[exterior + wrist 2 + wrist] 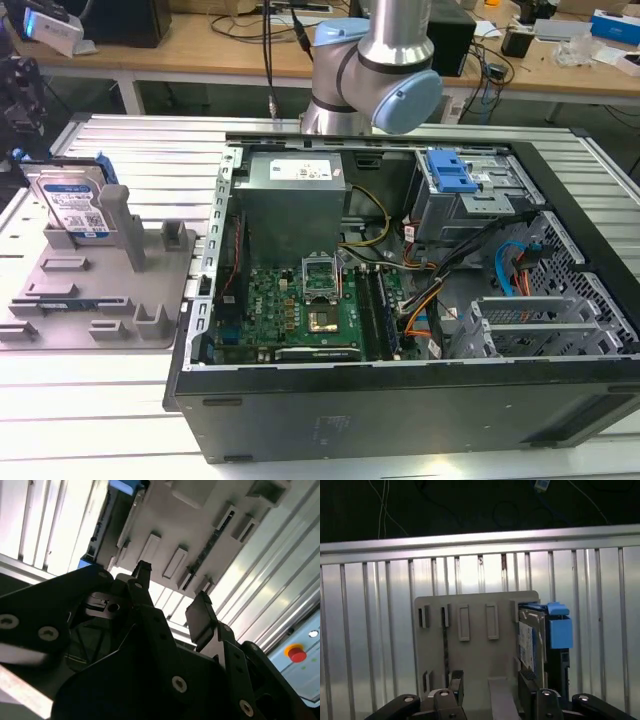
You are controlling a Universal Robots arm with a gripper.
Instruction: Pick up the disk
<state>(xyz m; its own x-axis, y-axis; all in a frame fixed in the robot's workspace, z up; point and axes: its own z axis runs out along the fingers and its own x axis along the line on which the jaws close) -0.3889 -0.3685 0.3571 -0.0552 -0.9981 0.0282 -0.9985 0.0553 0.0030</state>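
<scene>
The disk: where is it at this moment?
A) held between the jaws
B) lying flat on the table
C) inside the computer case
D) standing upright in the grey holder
D: the disk stands upright in the grey holder, beside the computer case.

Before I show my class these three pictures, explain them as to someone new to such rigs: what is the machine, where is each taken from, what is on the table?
The machine is one robot arm, seen in the exterior view, taken by a camera off the arm. On the metal table lie an open computer case and, at the exterior view's left, a grey holder with the disk standing upright in it. Both wrist views come from cameras riding on the arm. They show its gripper, open and empty, near the holder; the disk is not yet lifted.
</scene>
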